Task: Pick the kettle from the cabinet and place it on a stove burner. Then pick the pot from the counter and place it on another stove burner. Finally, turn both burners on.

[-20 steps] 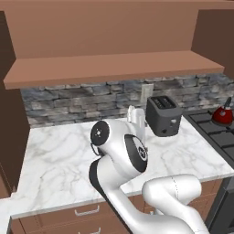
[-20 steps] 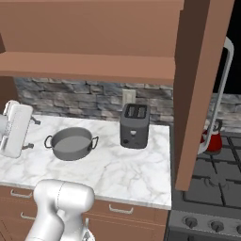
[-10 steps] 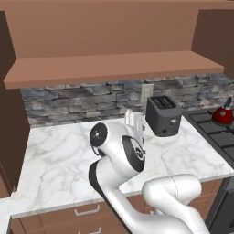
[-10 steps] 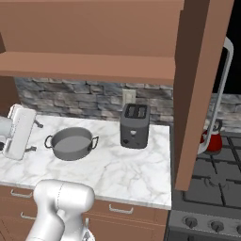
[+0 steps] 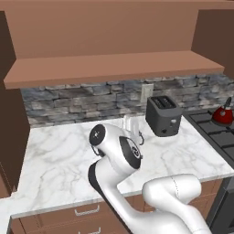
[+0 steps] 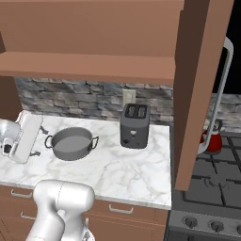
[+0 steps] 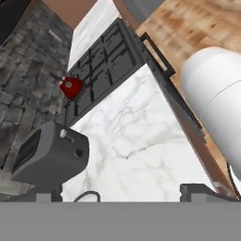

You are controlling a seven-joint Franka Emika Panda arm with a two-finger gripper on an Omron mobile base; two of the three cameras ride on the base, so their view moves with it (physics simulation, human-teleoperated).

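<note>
I am holding the claw [image 7: 127, 195] wide open and empty above the tabletop [image 6: 127, 169] — beside the pot [image 6: 71, 143]. The kettle [image 6: 212, 141] is sitting on a rear stove burner [image 5: 215, 130], right of the toaster [image 6: 134, 125].

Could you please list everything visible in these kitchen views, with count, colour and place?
kettle: one, red with a black handle, on a back burner of the stove.
pot: one, grey, on the counter left of the toaster.
toaster: one, dark grey, on the counter by the stone wall.
stove: one, dark grey with black grates and front knobs, right of the counter.
counter: one, white marble with grey veins, over brown drawers.
cabinet: one, brown wood, on the wall above the counter.
wall outlet: one, pale, above the toaster.
gripper: one, white, fingers apart, beside the pot's left handle, holding nothing.
</note>
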